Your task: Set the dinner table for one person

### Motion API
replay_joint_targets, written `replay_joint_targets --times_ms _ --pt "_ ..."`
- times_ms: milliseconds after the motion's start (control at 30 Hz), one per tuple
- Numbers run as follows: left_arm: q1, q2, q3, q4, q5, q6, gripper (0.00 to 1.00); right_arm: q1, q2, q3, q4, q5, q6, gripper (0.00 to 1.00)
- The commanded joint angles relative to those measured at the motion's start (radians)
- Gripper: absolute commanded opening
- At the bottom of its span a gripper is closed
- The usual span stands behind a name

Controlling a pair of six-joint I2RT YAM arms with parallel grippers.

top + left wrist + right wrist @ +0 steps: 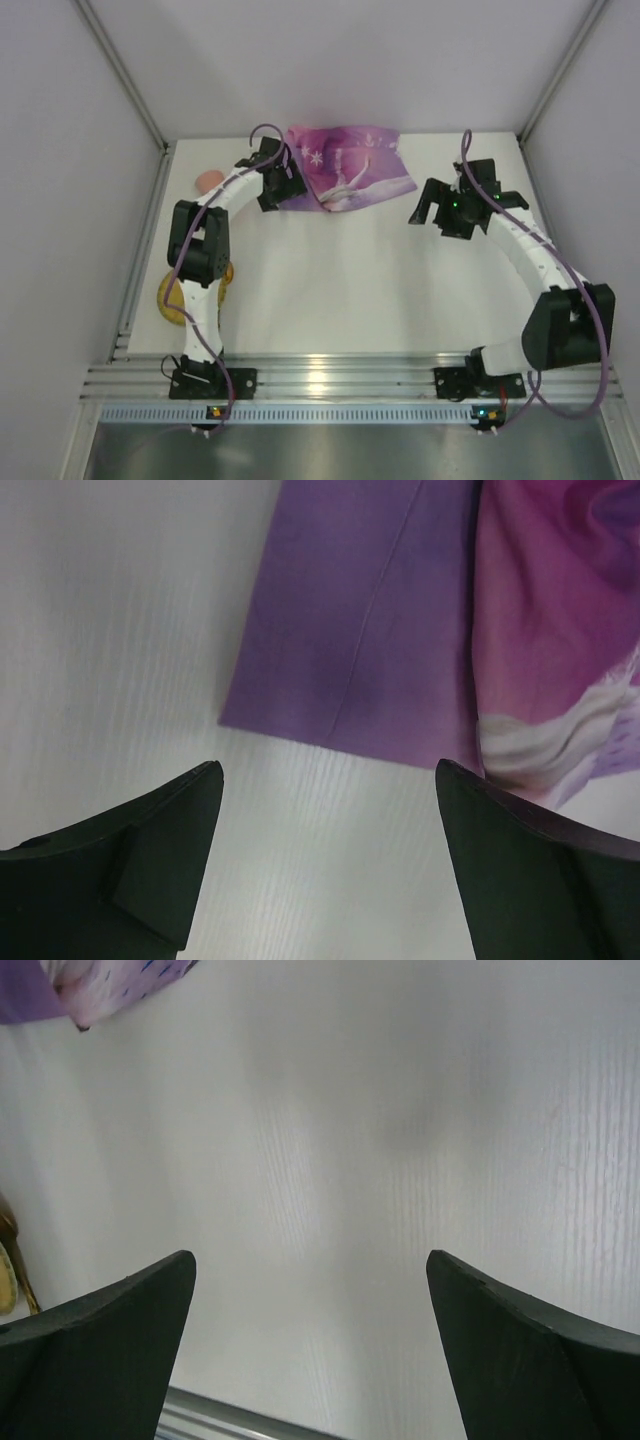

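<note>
We judge the opening step to be in hand: getting the mat flat before anything goes on it. The large plain white rectangular dinner table (pixel 380 300) is walled by pale grey panels (pixel 60 150). The soft purple-and-pink cartoon-print placemat (pixel 345 170) lies rumpled and folded over itself at 12 o'clock on the table.

The left gripper (pixel 328 770) hovers at the mat's 9 o'clock edge, its fingers apart and holding nothing. The right gripper (pixel 310 1255) hangs over bare tabletop at about 2 o'clock, fingers likewise spread and empty.

The next move, we think, calls for the left fingers to drop onto the nearest purple corner and pinch a single layer. The right gripper would take the opposite edge so the fold can be drawn out (a thin, limp sheet on a smooth top may slide rather than lift).

Only the top view shows both arms, a flat round yellow dish (pixel 170 298) at 8 o'clock partly under the left arm, and a small pink rounded object (pixel 208 181) at 10 o'clock. Only the left wrist view shows the mat's corner lying flat just ahead of the fingers, a crease running along it. The right wrist view catches a gold-coloured sliver (pixel 10 1250) at its left edge, which we cannot identify.
</note>
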Motion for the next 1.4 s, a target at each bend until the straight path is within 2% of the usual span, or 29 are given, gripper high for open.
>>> replay_joint_targets --times_ms 0,233,333,533,633,667,733,767,833,967,1000,1033,1067,1100,1133,1200,1233,1267,1300,1333,1367 --pt "0.021 0.064 0.111 -0.002 -0.076 0.001 0.92 -0.062 0.153 0.087 0.107 -0.088 -0.011 1.0" --pt "0.07 0.182 0.197 0.007 -0.034 0.047 0.83 -0.1 0.466 0.285 0.198 -0.152 0.057 1.0" --pt "0.064 0.213 0.208 0.01 0.005 0.088 0.81 -0.105 0.581 0.389 0.216 -0.151 0.083 1.0" --pt "0.029 0.249 0.214 0.039 0.1 0.139 0.69 -0.112 0.807 0.599 0.235 -0.169 0.141 1.0" --pt "0.019 0.258 0.212 0.053 0.145 0.125 0.6 -0.112 0.902 0.671 0.245 -0.171 0.169 1.0" --pt "0.016 0.261 0.212 0.059 0.153 0.122 0.53 -0.114 0.946 0.689 0.246 -0.165 0.175 1.0" --pt "0.015 0.265 0.209 0.067 0.168 0.116 0.47 -0.112 0.986 0.733 0.244 -0.154 0.198 1.0" --pt "0.013 0.267 0.206 0.067 0.171 0.113 0.4 -0.112 1.023 0.748 0.244 -0.142 0.215 1.0" --pt "0.013 0.267 0.206 0.07 0.176 0.116 0.36 -0.114 1.052 0.781 0.255 -0.122 0.238 1.0" --pt "0.015 0.253 0.192 0.07 0.18 0.124 0.14 -0.112 1.138 0.816 0.305 -0.131 0.345 0.97" --pt "0.013 0.25 0.188 0.07 0.176 0.125 0.07 -0.109 1.155 0.831 0.327 -0.143 0.364 0.94" --pt "0.015 0.249 0.185 0.069 0.179 0.13 0.03 -0.108 1.169 0.837 0.339 -0.167 0.381 0.83" --pt "0.015 0.247 0.183 0.067 0.179 0.133 0.0 -0.106 1.193 0.847 0.345 -0.177 0.402 0.77" --pt "0.015 0.246 0.183 0.064 0.179 0.136 0.0 -0.103 1.199 0.856 0.354 -0.184 0.408 0.71" --pt "0.015 0.246 0.185 0.058 0.18 0.142 0.0 -0.1 1.203 0.859 0.357 -0.195 0.411 0.57" --pt "0.015 0.238 0.185 0.053 0.18 0.148 0.0 -0.103 1.203 0.856 0.359 -0.197 0.413 0.41" --pt "0.016 0.233 0.186 0.05 0.18 0.151 0.0 -0.109 1.198 0.848 0.359 -0.203 0.407 0.28" --pt "0.018 0.229 0.191 0.046 0.182 0.153 0.0 -0.112 1.184 0.842 0.359 -0.204 0.396 0.21" --pt "0.018 0.224 0.194 0.043 0.185 0.16 0.0 -0.126 1.175 0.827 0.359 -0.206 0.391 0.07" --pt "0.019 0.219 0.198 0.038 0.186 0.163 0.0 -0.135 1.164 0.818 0.359 -0.209 0.385 0.01" --pt "0.024 0.207 0.206 0.029 0.185 0.167 0.0 -0.145 1.137 0.807 0.359 -0.211 0.375 0.0"
